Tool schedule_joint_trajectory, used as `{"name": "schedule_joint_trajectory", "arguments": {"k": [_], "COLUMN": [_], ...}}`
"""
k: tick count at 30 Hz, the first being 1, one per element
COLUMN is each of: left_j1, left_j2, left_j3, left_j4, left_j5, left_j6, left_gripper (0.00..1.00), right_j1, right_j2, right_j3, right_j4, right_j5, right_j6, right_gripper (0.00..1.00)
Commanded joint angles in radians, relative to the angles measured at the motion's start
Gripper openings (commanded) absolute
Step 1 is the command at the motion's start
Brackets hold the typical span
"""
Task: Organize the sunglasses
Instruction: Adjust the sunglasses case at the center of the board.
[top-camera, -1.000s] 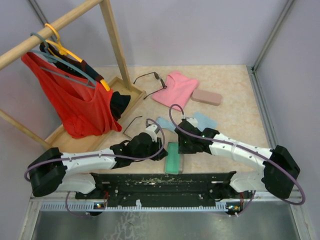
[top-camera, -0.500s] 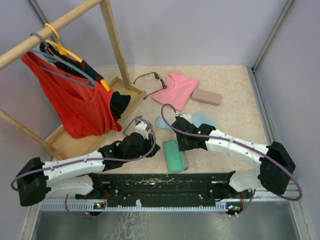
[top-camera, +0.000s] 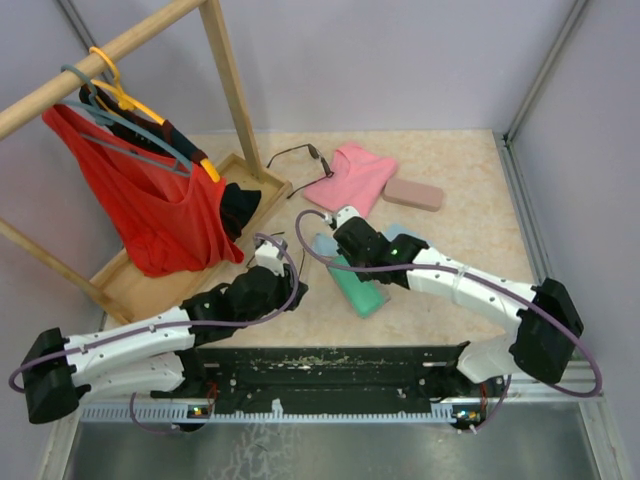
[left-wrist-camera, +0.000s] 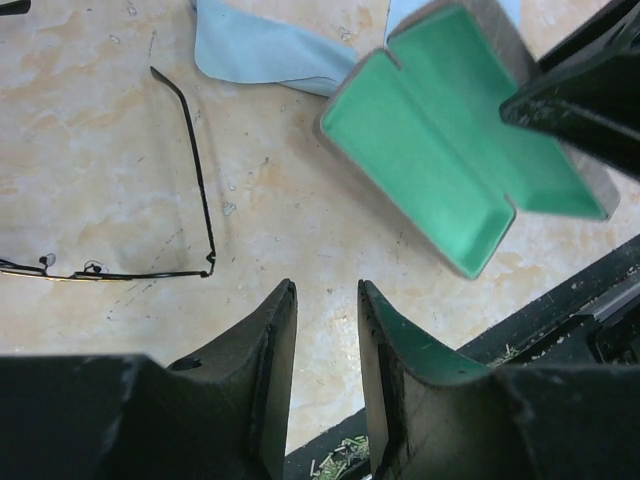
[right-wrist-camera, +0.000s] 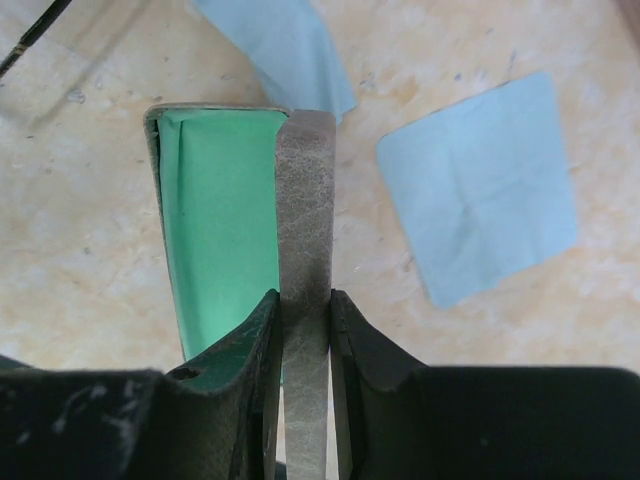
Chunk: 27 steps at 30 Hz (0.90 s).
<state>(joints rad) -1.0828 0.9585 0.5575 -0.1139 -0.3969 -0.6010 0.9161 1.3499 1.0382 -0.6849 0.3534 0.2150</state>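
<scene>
No writing, label, brand, number or sign can be read in any view. The green-lined case (left-wrist-camera: 440, 150), the light-blue cloths (right-wrist-camera: 480, 190) and the pink case (top-camera: 413, 194) show plain surfaces only.

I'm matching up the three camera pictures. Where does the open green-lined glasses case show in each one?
Top view: the glasses case is in the centre, just ahead of the arms.
Left wrist: upper right, held open in the air with the green inside showing.
Right wrist: centre, its grey wall pinched by the right gripper.
Shared landmark: the blue cloth at the case's far end.
</scene>
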Motion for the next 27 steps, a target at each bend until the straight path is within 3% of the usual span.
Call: {"name": "schedule_joint_trajectory", "arguments": {"k": [1,9,13,27], "left_j1": [0.0,0.0,0.002,0.004], "left_j2": [-0.019,-0.065,-0.076,-0.171], "left_j3": [0.001,0.011,0.021,0.009], "left_j4": [-0.027,-0.05,-0.064,-0.094], "left_j5": [-0.027,-0.043,-0.046,-0.124], "left_j6": [0.02,0.044,0.061,0.075], "left_gripper": [0.37,0.38,0.38,0.38], "right_j1": [-0.029,-0.205,-0.276,-0.303], "right_j2": [0.002,0.027,0.106,0.518], "right_j3": [0.081,0.103,0.191,0.632], "right_j4": [0.115,0.344,0.325,0.115], "right_j5": [0.103,-0.064,-0.15,-0.17], "right_j6": [-0.312,-0.724,-0.848,-0.97], "right_gripper": [0.0,0.0,0.0,0.0]}}
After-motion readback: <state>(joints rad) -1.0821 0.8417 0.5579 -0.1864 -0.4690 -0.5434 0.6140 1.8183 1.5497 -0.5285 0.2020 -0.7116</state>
